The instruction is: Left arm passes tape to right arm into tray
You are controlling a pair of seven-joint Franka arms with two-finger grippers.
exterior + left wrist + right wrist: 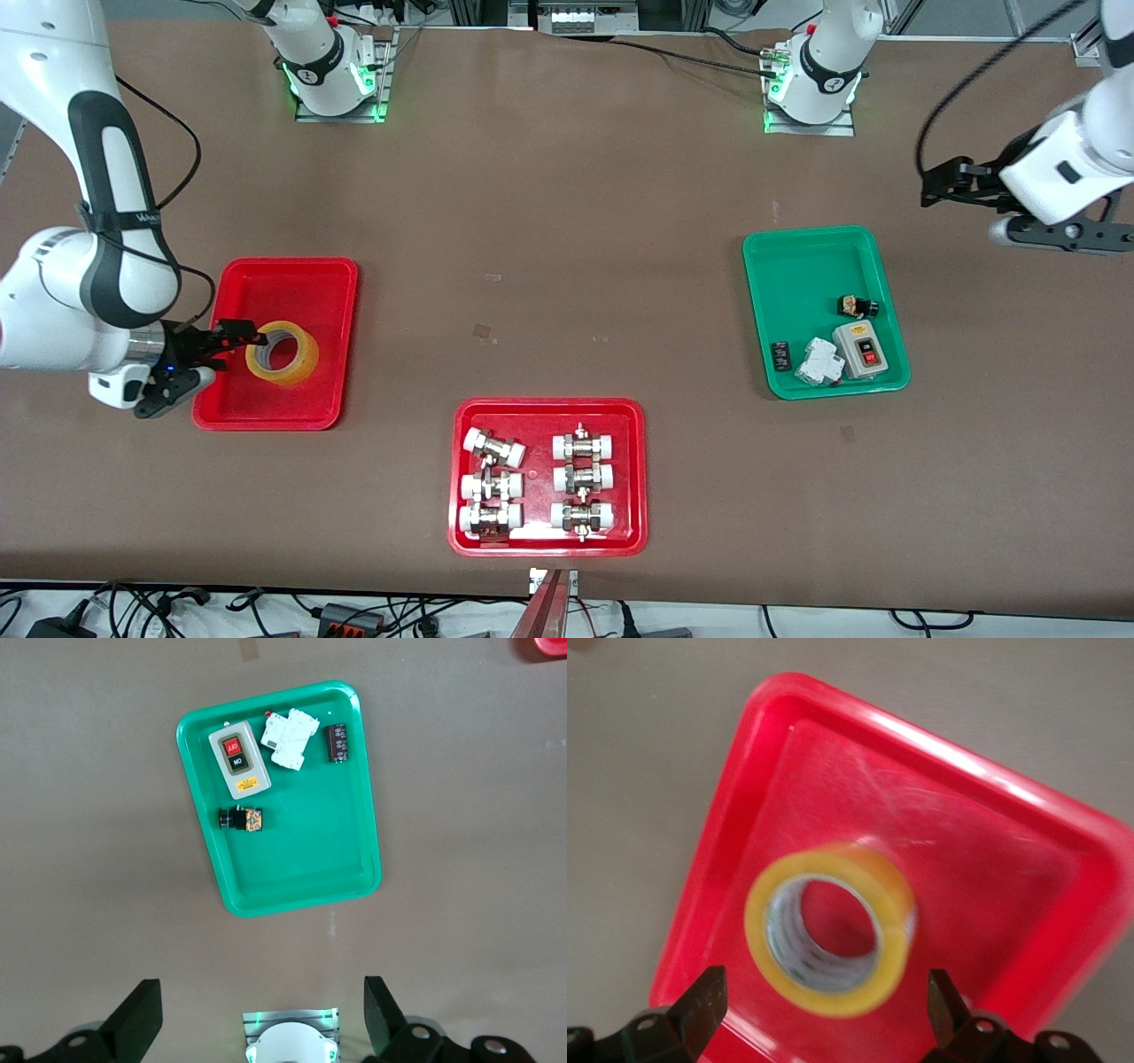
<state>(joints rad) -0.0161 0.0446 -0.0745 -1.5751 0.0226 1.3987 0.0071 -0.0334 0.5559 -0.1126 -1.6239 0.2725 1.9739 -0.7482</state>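
Front view shows the tape [283, 352] lying flat inside the plain red tray [292, 270], which serves here as the landmark; the roll sits near the middle of that tray, well clear of the rim nearest the front camera. The right end effector [232, 339] hangs over the tray's edge at the right arm's end, just beside the roll, and the right wrist view shows its fingers [700, 1005] spread wide with the tape [830, 927] between and below them, gripping nothing. Judged from this, the placing looks done and the step in hand is the release and retreat. Doing it well means keeping the fingers apart and lifting straight up before swinging away, so neither finger drags the roll or catches the tray's raised rim [939, 744]. Open worktop [567, 221] lies all around the tray, so there is room to withdraw toward the right arm's base. The red tray of metal fittings [547, 476] lies nearer the front camera than the landmark tray and toward the left arm's end, well apart. The left end effector [961, 188] waits high, far from the tray, near the green tray [802, 257], its fingers [142, 1014] wide apart and empty.
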